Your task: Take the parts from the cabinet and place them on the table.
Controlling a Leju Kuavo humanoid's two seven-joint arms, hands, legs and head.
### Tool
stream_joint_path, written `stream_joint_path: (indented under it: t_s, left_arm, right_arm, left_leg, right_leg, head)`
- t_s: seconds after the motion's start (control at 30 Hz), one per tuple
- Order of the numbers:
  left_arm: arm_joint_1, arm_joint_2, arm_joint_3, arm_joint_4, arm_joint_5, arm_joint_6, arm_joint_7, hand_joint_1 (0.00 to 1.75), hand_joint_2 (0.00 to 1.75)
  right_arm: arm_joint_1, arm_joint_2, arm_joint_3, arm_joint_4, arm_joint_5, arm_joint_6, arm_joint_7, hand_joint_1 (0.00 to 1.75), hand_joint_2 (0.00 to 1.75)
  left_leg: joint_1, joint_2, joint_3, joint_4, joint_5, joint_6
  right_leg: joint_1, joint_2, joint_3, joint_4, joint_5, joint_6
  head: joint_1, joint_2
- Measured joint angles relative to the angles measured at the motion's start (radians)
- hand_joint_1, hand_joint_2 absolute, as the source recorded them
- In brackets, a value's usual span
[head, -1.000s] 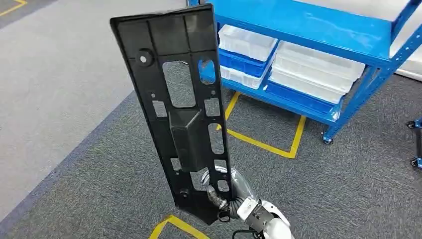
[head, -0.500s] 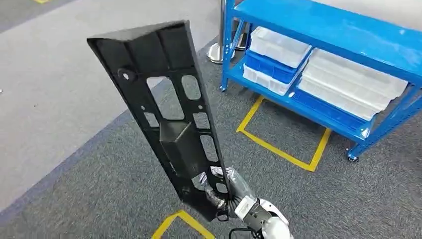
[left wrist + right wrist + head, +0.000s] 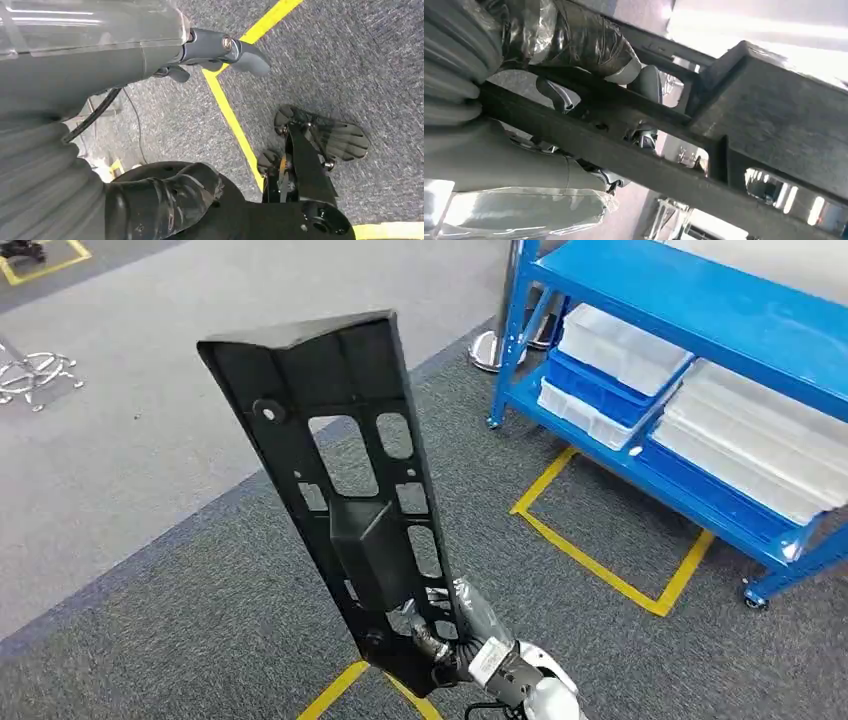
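Grey carpet [image 3: 200, 640] marked with yellow tape [image 3: 610, 575] spreads below, a blue cabinet [image 3: 700, 310] with white trays [image 3: 620, 345] standing off to the right. Head view shows the right hand [image 3: 450, 635] gripping the bottom end of a long black part [image 3: 340, 480], held upright. Close up, the right wrist view shows its fingers [image 3: 589, 40] wrapped over the ribbed frame. Hanging over the floor, the left hand [image 3: 210, 55] holds nothing, fingers loosely apart.

The panel [image 3: 340, 490] hides part of the right hand [image 3: 455, 635] in the head view. The rack [image 3: 700, 310] runs off the top and right edges. The left hand's fingers [image 3: 235, 50] look empty, though its palm is cut off.
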Motion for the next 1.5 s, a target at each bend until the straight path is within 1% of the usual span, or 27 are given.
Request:
stream_joint_path:
  t_s: [0.07, 0.13, 0.17, 0.23, 0.3, 0.33, 0.4, 0.43, 0.47, 0.57, 0.6, 0.63, 0.67, 0.73, 0.8, 0.83, 0.9, 0.93, 0.97, 1.1, 1.2, 1.27, 1.33, 1.4, 1.43, 1.47, 1.5]
  left_arm:
    - [0.002, 0.000, 0.000, 0.000, 0.000, 0.000, -0.002, 0.00, 1.75]
    - [0.004, -0.008, 0.000, 0.000, -0.001, 0.000, -0.005, 0.00, 1.75]
    - [0.003, -0.008, 0.000, 0.000, -0.001, 0.000, -0.005, 0.00, 1.75]
    - [0.001, -0.008, 0.000, 0.000, -0.001, 0.000, -0.006, 0.00, 1.75]
    - [0.002, -0.008, 0.000, 0.000, -0.001, -0.002, -0.007, 0.00, 1.75]
    - [0.002, -0.009, 0.000, 0.000, -0.001, -0.003, -0.007, 0.00, 1.75]
    - [0.003, -0.010, 0.000, 0.000, -0.002, -0.009, -0.011, 0.00, 1.75]
    - [0.004, -0.010, 0.000, 0.000, -0.002, -0.011, -0.012, 0.00, 1.75]
    - [0.000, -0.010, 0.000, 0.000, -0.002, -0.012, -0.013, 0.00, 1.75]
    - [0.007, -0.010, 0.000, 0.000, -0.002, -0.014, -0.017, 0.00, 1.75]
    - [0.007, -0.009, 0.000, 0.000, -0.002, -0.014, -0.018, 0.00, 1.75]
    - [0.007, -0.010, 0.000, 0.000, -0.002, -0.015, -0.022, 0.00, 1.75]
    - [0.005, -0.010, 0.000, 0.000, -0.002, -0.016, -0.022, 0.00, 1.75]
    - [0.002, -0.012, 0.000, 0.000, -0.003, -0.018, -0.023, 0.00, 1.75]
    - [0.004, -0.013, 0.000, 0.000, -0.003, -0.018, -0.024, 0.00, 1.75]
    - [0.006, -0.013, 0.000, 0.000, -0.003, -0.018, -0.024, 0.00, 1.75]
    - [0.008, -0.013, 0.000, 0.000, -0.004, -0.018, -0.026, 0.00, 1.75]
    - [0.007, -0.013, 0.000, 0.000, -0.005, -0.018, -0.028, 0.00, 1.75]
    - [0.004, -0.012, 0.000, 0.000, -0.005, -0.018, -0.029, 0.00, 1.75]
    - [0.008, -0.013, 0.000, 0.000, -0.006, -0.021, -0.031, 0.00, 1.75]
    - [0.008, -0.019, 0.000, 0.000, -0.008, -0.023, -0.031, 0.00, 1.75]
    - [0.007, -0.019, 0.000, 0.000, -0.008, -0.024, -0.031, 0.00, 1.75]
    - [0.008, -0.019, 0.000, 0.000, -0.008, -0.025, -0.031, 0.00, 1.75]
    - [0.007, -0.021, 0.000, 0.000, -0.008, -0.027, -0.031, 0.00, 1.75]
    - [0.008, -0.021, 0.000, 0.000, -0.008, -0.027, -0.031, 0.00, 1.75]
    - [0.008, -0.021, 0.000, 0.000, -0.008, -0.027, -0.031, 0.00, 1.75]
    - [0.005, -0.021, 0.000, 0.000, -0.008, -0.027, -0.031, 0.00, 1.75]
  right_arm:
    - [0.000, 0.001, 0.002, 0.000, 0.004, 0.001, -0.002, 1.73, 1.75]
    - [-0.002, 0.002, 0.003, 0.000, 0.005, 0.001, -0.004, 1.73, 1.75]
    - [-0.002, 0.002, 0.004, 0.000, 0.005, 0.001, -0.005, 1.73, 1.75]
    - [0.002, 0.000, 0.004, 0.002, 0.005, 0.001, -0.005, 1.73, 1.75]
    - [0.007, 0.000, 0.005, 0.007, 0.006, 0.001, -0.005, 1.73, 1.75]
    - [0.007, 0.000, 0.005, 0.007, 0.006, 0.002, -0.005, 1.73, 1.75]
    - [0.004, 0.000, 0.006, 0.008, 0.007, 0.002, -0.008, 1.73, 1.75]
    - [0.003, 0.000, 0.006, 0.010, 0.008, 0.002, -0.010, 1.73, 1.75]
    - [0.003, 0.000, 0.007, 0.008, 0.009, 0.002, -0.012, 1.73, 1.75]
    - [0.003, 0.001, 0.008, 0.008, 0.015, 0.002, -0.013, 1.73, 1.75]
    - [0.002, 0.004, 0.008, 0.008, 0.016, 0.002, -0.015, 1.73, 1.75]
    - [0.001, 0.006, 0.008, 0.008, 0.016, 0.002, -0.015, 1.73, 1.75]
    - [0.000, 0.008, 0.008, 0.008, 0.016, 0.002, -0.016, 1.73, 1.75]
    - [0.003, 0.008, 0.008, 0.008, 0.016, 0.002, -0.018, 1.73, 1.75]
    - [0.005, 0.008, 0.008, 0.008, 0.018, 0.002, -0.018, 1.73, 1.75]
    - [0.005, 0.008, 0.008, 0.008, 0.019, 0.002, -0.018, 1.73, 1.75]
    - [0.004, 0.008, 0.008, 0.008, 0.022, 0.002, -0.019, 1.73, 1.75]
    - [0.004, 0.008, 0.008, 0.008, 0.023, 0.002, -0.019, 1.73, 1.75]
    - [0.004, 0.008, 0.008, 0.008, 0.022, 0.002, -0.020, 1.73, 1.75]
    - [0.003, 0.009, 0.008, 0.006, 0.023, 0.002, -0.021, 1.73, 1.75]
    - [0.002, 0.008, 0.008, 0.002, 0.023, 0.002, -0.022, 1.73, 1.75]
    - [0.009, 0.005, 0.008, 0.003, 0.024, 0.001, -0.021, 1.73, 1.75]
    - [0.012, 0.004, 0.008, 0.003, 0.024, 0.002, -0.021, 1.73, 1.75]
    - [0.011, 0.004, 0.008, 0.003, 0.024, 0.002, -0.021, 1.73, 1.75]
    - [0.010, 0.004, 0.008, 0.003, 0.024, 0.002, -0.021, 1.73, 1.75]
    - [0.010, 0.004, 0.008, 0.004, 0.024, 0.002, -0.021, 1.73, 1.75]
    - [0.011, 0.003, 0.008, 0.002, 0.024, 0.001, -0.021, 1.73, 1.75]
  left_leg:
    - [0.004, -0.020, 0.006, -0.013, 0.007, 0.014]
    - [0.013, -0.037, 0.014, -0.025, 0.016, 0.020]
    - [0.013, -0.045, 0.011, -0.025, 0.018, 0.024]
    - [0.012, -0.066, 0.008, -0.024, 0.019, 0.027]
    - [0.012, -0.095, 0.008, -0.022, 0.019, 0.027]
    - [0.012, -0.105, 0.008, -0.019, 0.018, 0.025]
    - [0.015, -0.133, 0.008, -0.006, 0.011, 0.016]
    - [0.016, -0.141, 0.001, -0.004, 0.009, 0.013]
    - [0.013, -0.153, -0.008, 0.011, 0.006, 0.006]
    - [0.022, -0.178, -0.015, 0.000, 0.015, -0.015]
    - [0.024, -0.170, -0.018, 0.007, 0.009, -0.018]
    - [0.015, -0.113, -0.025, 0.029, -0.003, -0.022]
    - [0.015, -0.081, -0.052, 0.086, -0.037, -0.026]
    - [0.017, -0.057, -0.136, 0.256, -0.117, -0.031]
    - [0.017, -0.055, -0.173, 0.333, -0.129, -0.031]
    - [0.017, -0.055, -0.155, 0.295, -0.096, -0.026]
    - [0.012, -0.043, -0.058, 0.114, -0.006, -0.009]
    - [0.001, -0.003, -0.008, 0.015, 0.013, 0.006]
    - [-0.008, 0.015, -0.002, 0.005, 0.001, 0.011]
    - [-0.010, -0.025, 0.001, -0.017, 0.012, 0.025]
    - [0.004, -0.048, 0.015, -0.037, 0.027, 0.035]
    - [0.004, -0.070, 0.011, -0.033, 0.027, 0.036]
    - [0.005, -0.096, 0.008, -0.025, 0.024, 0.034]
    - [0.007, -0.121, 0.009, -0.013, 0.018, 0.026]
    - [0.009, -0.131, 0.006, -0.002, 0.013, 0.021]
    - [0.007, -0.140, -0.003, 0.005, 0.010, 0.015]
    - [0.007, -0.150, -0.011, 0.011, 0.011, 0.010]
  right_leg:
    - [0.003, -0.015, 0.010, -0.006, -0.002, 0.013]
    - [-0.004, 0.057, -0.007, 0.037, -0.041, 0.024]
    - [-0.005, 0.083, -0.044, 0.112, -0.084, 0.023]
    - [-0.005, 0.095, -0.117, 0.259, -0.143, 0.023]
    - [-0.006, 0.097, -0.130, 0.272, -0.110, 0.023]
    - [-0.008, 0.099, -0.112, 0.228, -0.076, 0.023]
    - [-0.013, 0.126, -0.026, 0.041, 0.022, 0.018]
    - [-0.018, 0.171, -0.016, 0.030, -0.004, 0.014]
    - [-0.017, 0.182, -0.020, 0.014, 0.002, 0.014]
    - [-0.009, 0.157, -0.016, 0.018, 0.004, -0.002]
    - [-0.017, 0.142, -0.013, 0.009, 0.009, -0.012]
    - [-0.015, 0.133, -0.008, 0.005, 0.008, -0.016]
    - [-0.013, 0.120, -0.007, 0.005, 0.006, -0.022]
    - [-0.007, 0.090, -0.006, 0.005, 0.004, -0.026]
    - [-0.003, 0.066, -0.006, 0.005, 0.002, -0.029]
    - [0.000, 0.054, -0.004, 0.005, 0.000, -0.029]
    - [0.005, 0.036, 0.002, 0.005, -0.004, -0.029]
    - [0.005, 0.026, 0.006, 0.004, -0.006, -0.028]
    - [0.012, 0.018, 0.006, 0.004, -0.008, -0.024]
    - [0.011, -0.014, 0.019, -0.007, -0.010, -0.003]
    - [0.004, 0.083, -0.033, 0.116, -0.089, 0.007]
    - [0.000, 0.097, -0.108, 0.262, -0.146, 0.010]
    - [-0.003, 0.098, -0.123, 0.269, -0.113, 0.014]
    - [-0.010, 0.107, -0.052, 0.112, -0.012, 0.017]
    - [-0.016, 0.139, -0.019, 0.030, 0.015, 0.016]
    - [-0.017, 0.186, -0.015, 0.025, -0.006, 0.017]
    - [-0.016, 0.177, -0.018, 0.023, 0.000, 0.011]
  head:
    - [0.000, 0.000]
    - [0.001, 0.000]
    - [0.003, 0.000]
    - [0.003, 0.000]
    - [0.003, 0.000]
    - [0.003, 0.000]
    - [0.003, 0.000]
    - [0.003, 0.000]
    - [0.002, 0.000]
    - [0.002, 0.000]
    - [0.002, 0.000]
    - [0.001, 0.000]
    - [-0.003, 0.000]
    - [-0.002, 0.000]
    - [-0.002, 0.000]
    - [-0.003, 0.000]
    - [-0.003, 0.000]
    - [-0.002, 0.000]
    - [-0.002, 0.000]
    - [-0.002, 0.000]
    - [0.000, 0.000]
    - [0.000, 0.000]
    - [0.000, 0.000]
    - [0.000, 0.000]
    - [0.000, 0.000]
    - [0.001, 0.000]
    - [-0.002, 0.000]
